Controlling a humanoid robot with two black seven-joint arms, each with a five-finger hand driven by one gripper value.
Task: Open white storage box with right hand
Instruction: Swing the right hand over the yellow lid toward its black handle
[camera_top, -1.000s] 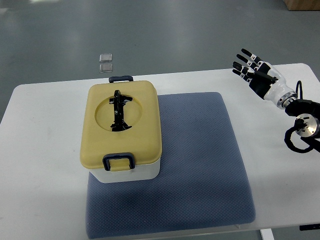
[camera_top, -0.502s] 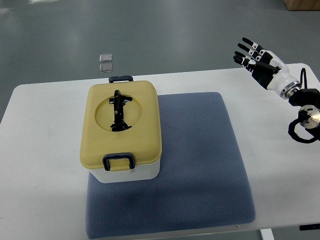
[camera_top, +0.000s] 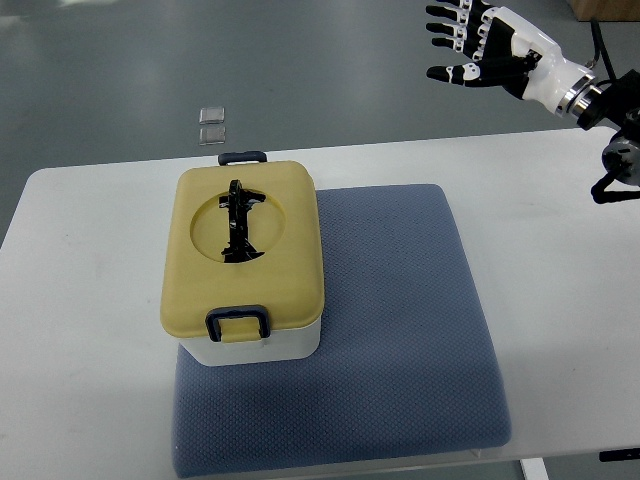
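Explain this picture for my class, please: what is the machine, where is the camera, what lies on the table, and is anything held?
One camera looks steeply down from the robot's own side. The machine is a humanoid robot; only its right hand shows, at the top right, fingers spread and holding nothing. On the white table lies a blue-grey mat. The white storage box stands on the mat's left part, closed by a yellow lid with a black handle and dark latches at front and back. The left hand is out of view.

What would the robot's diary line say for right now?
right hand: open, raised beyond table's far edge | storage box: lid shut, both latches down, on blue mat | contact: none | left arm: unseen
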